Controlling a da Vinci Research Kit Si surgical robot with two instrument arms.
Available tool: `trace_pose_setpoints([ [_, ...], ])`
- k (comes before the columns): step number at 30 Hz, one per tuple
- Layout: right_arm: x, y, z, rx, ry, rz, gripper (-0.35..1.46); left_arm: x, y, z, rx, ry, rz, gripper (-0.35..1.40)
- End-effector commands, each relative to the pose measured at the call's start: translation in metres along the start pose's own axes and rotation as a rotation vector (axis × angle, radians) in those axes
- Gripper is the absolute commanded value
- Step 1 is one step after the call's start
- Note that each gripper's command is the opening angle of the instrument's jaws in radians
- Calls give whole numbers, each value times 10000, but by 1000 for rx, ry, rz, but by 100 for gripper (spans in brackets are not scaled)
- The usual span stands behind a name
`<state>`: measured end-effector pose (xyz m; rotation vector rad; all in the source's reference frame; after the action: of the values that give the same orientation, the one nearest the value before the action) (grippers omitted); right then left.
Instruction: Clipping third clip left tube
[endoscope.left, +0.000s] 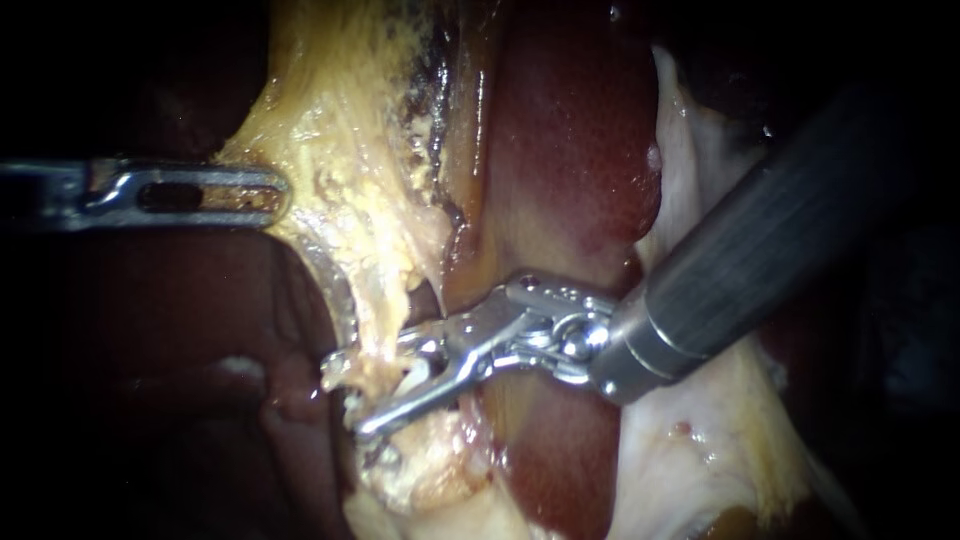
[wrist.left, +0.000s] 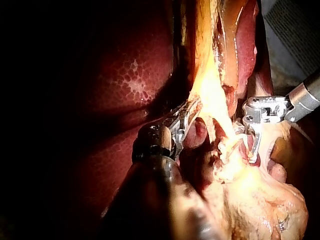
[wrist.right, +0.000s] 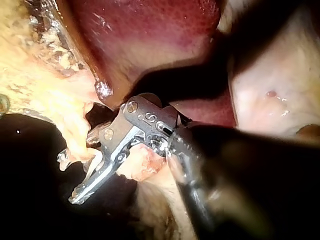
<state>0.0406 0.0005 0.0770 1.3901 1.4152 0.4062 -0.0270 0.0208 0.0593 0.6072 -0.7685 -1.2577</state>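
Observation:
A pale yellow tube runs down from a fatty yellow sheet beside the dark red liver. My right instrument comes in from the upper right. Its jaws stand open astride the tube, one on each side, with a gap showing between them. The same jaws appear in the right wrist view and the left wrist view. My left instrument reaches in from the left, its slotted jaws shut on the edge of the yellow sheet. A metal glint sits below the lower jaw; whether it is a clip is unclear.
Dark liver fills the lower left under my left instrument. Whitish, glistening tissue lies under and behind the right shaft. A lumpy yellow mass sits just below the jaws.

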Motion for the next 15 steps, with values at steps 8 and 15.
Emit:
trace_pose_setpoints([
  [8, 9, 8, 7, -47, 27, 68, 50, 0, -1, 1, -2, 0, -1, -35],
  [15, 16, 21, -3, -93, 45, 178, 48, 0, -2, 0, -2, 0, -1, -35],
])
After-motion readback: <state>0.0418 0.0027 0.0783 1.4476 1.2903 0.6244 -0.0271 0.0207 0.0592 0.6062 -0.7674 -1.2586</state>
